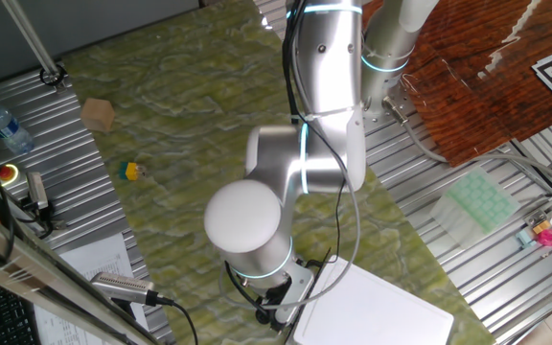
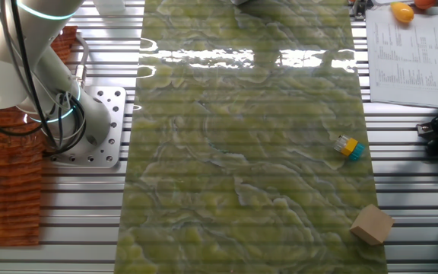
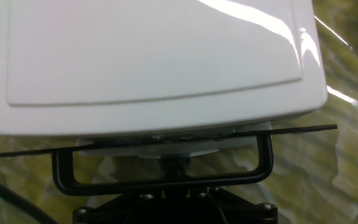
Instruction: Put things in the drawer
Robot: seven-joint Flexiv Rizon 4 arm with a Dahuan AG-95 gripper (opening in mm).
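A: Where is the drawer?

B: It belongs to the white box unit (image 3: pixel 154 59), which fills most of the hand view. The black wire loop handle (image 3: pixel 163 180) sits just below the unit's front edge, and a thin black strip runs across between the 2. In one fixed view the unit (image 1: pixel 377 311) shows at the bottom edge, just right of the arm's wrist.

A: Is the drawer open?

B: I cannot tell. Only the flat top and front edge show; the inside is hidden.

A: And the gripper?

B: The gripper (image 3: pixel 176 208) is a dark mass at the bottom of the hand view, directly under the handle. Its fingers are not clear enough to say whether they are wide, narrow or clamped on the loop. In one fixed view it shows partly, below the arm's round white joint (image 1: pixel 247 222).

A: The loose items?

B: A tan cube (image 1: pixel 98 114) lies on the green mat (image 1: pixel 190 125), well away from the unit, toward the far left. A small yellow and blue piece (image 1: pixel 130 172) lies nearer the unit than the cube does. The other fixed view shows both, the cube (image 2: pixel 371 224) and the piece (image 2: pixel 348 147), apart from each other.

A: Anything else around the unit?

B: A water bottle (image 1: pixel 6 125) on the metal bench (image 1: pixel 56 182), beyond the cube.
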